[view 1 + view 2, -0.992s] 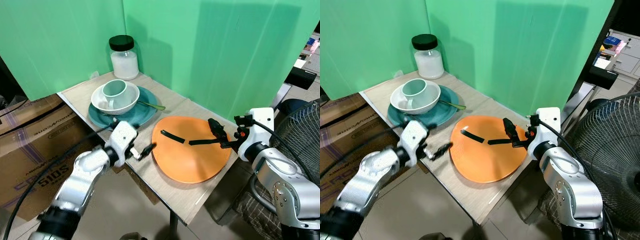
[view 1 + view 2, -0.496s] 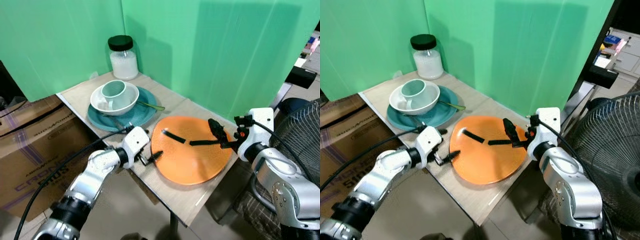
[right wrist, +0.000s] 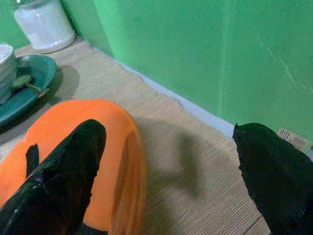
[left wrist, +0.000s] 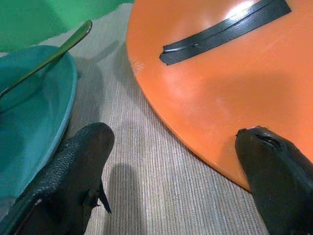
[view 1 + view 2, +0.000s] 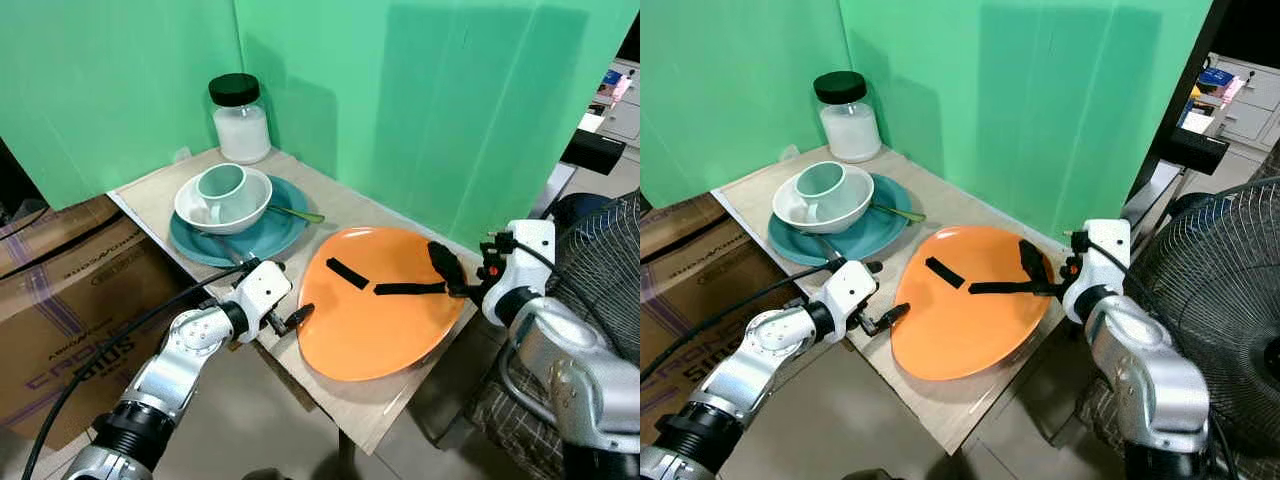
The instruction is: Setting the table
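A counter (image 5: 345, 205) stands against a backdrop (image 5: 420, 100), a jar (image 5: 241, 118) at its far left corner. Before the jar sits a plate (image 5: 270, 233) carrying a bowl (image 5: 255, 205) with a cup (image 5: 220, 185) inside; a spoon (image 5: 298, 212) rests on the plate's right rim. To the right lies a large dish (image 5: 375, 320), stopping short of the counter's near edge. The left hand (image 5: 290, 318) is at the dish's left rim, the right hand (image 5: 405, 285) over its right side. A box (image 5: 60, 300) stands left of the counter, a fan (image 5: 610, 240) to the right.
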### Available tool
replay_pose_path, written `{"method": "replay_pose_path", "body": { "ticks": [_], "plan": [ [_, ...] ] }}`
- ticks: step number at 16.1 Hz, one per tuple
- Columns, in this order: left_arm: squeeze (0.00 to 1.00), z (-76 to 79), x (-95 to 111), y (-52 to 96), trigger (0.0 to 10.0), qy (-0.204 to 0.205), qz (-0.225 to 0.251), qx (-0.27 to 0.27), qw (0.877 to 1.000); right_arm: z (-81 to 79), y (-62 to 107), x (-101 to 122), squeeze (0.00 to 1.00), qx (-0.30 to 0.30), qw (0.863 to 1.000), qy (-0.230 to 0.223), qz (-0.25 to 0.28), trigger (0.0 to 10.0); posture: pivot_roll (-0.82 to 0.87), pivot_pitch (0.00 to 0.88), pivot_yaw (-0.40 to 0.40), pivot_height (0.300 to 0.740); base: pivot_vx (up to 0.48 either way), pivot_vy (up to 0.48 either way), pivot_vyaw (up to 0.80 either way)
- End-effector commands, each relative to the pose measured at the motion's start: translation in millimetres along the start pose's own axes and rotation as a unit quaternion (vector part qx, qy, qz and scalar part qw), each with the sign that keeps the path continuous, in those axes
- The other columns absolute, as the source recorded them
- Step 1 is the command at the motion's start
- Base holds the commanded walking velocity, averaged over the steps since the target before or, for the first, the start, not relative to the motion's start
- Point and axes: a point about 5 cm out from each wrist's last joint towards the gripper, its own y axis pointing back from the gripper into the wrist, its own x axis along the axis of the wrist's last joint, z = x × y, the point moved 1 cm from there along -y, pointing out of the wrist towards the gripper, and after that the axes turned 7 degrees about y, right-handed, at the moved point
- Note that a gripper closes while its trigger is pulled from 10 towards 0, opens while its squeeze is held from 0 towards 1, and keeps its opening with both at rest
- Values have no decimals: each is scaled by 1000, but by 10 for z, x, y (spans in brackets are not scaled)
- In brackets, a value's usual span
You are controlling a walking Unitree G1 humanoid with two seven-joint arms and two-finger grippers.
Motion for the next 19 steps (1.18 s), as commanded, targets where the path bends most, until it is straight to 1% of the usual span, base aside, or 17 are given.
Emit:
{"method": "replay_pose_path", "body": {
  "ticks": [1,2,3,4,5,7,8,9,10,12,15,19],
  "plan": [
    [0,111,-291,30,10000,7,-67,-13,998,55,7,42,0,-2,1000,-18,-7,10000,86,0,56,740,0,0,0],
    [0,115,-294,25,10000,8,-67,-11,998,81,14,37,0,1,999,-28,-21,10000,86,0,55,740,0,0,0],
    [0,117,-295,19,10000,8,-66,-9,998,93,33,24,0,21,997,-53,-46,10000,86,0,55,740,0,0,0],
    [0,116,-294,16,10000,7,-66,-8,998,91,57,-4,0,43,993,-83,-77,10000,85,0,54,740,0,0,0],
    [0,114,-295,14,10000,7,-66,-7,998,79,82,-36,0,63,988,-99,-104,10000,85,0,54,740,0,0,0],
    [0,106,-295,7,10000,6,-66,-5,998,-11,143,-60,0,125,973,-138,-135,10000,84,0,54,740,0,0,0],
    [0,102,-293,1,10000,6,-66,-3,998,-41,145,-53,0,133,970,-148,-137,4627,84,0,53,740,0,0,0],
    [0,99,-291,-3,10000,5,-65,-2,998,-71,136,-30,0,138,969,-155,-132,1412,86,0,53,740,0,0,0],
    [0,97,-289,-4,10000,5,-65,-2,998,-95,129,-9,0,143,968,-163,-125,0,87,0,52,740,0,0,0],
    [0,96,-289,-5,10000,3,-64,-1,998,-115,124,9,0,147,968,-165,-116,0,87,0,51,740,0,0,0],
    [0,87,-297,-2,10000,0,-65,0,998,-171,137,-14,0,157,963,-180,-122,0,87,0,52,740,0,0,0],
    [0,73,-282,-11,10000,-2,-63,1,998,-169,135,-27,0,155,962,-187,-127,0,86,0,56,740,0,0,0]
  ]
}}
